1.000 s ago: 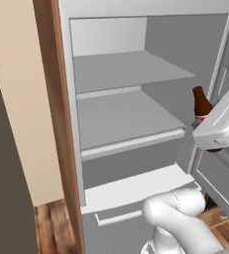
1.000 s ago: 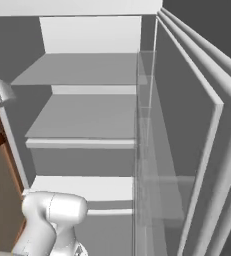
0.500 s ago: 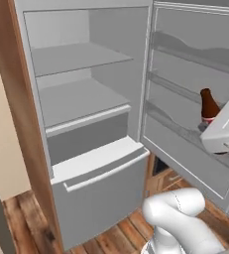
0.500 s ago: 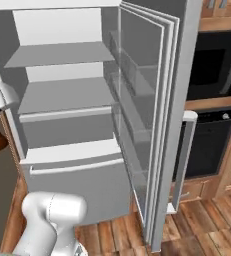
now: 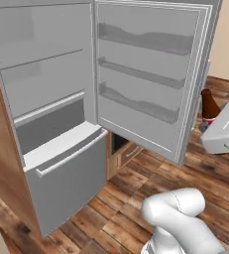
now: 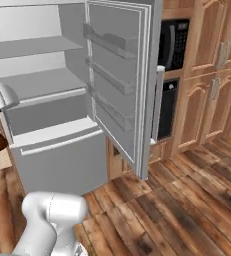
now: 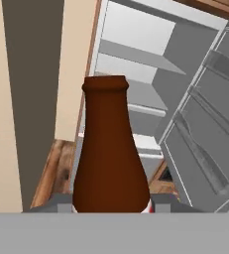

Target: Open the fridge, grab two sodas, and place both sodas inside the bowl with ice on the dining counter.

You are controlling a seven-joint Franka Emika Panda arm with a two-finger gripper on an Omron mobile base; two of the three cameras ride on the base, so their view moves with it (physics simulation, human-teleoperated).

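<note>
Base backed off fridge (image 5: 61, 124); more floor, wall cabinets (image 6: 207, 75) now visible.

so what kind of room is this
A home kitchen, rendered: an open fridge with bare shelves, a built-in microwave over an oven, wooden cabinets and a plank floor.
</note>
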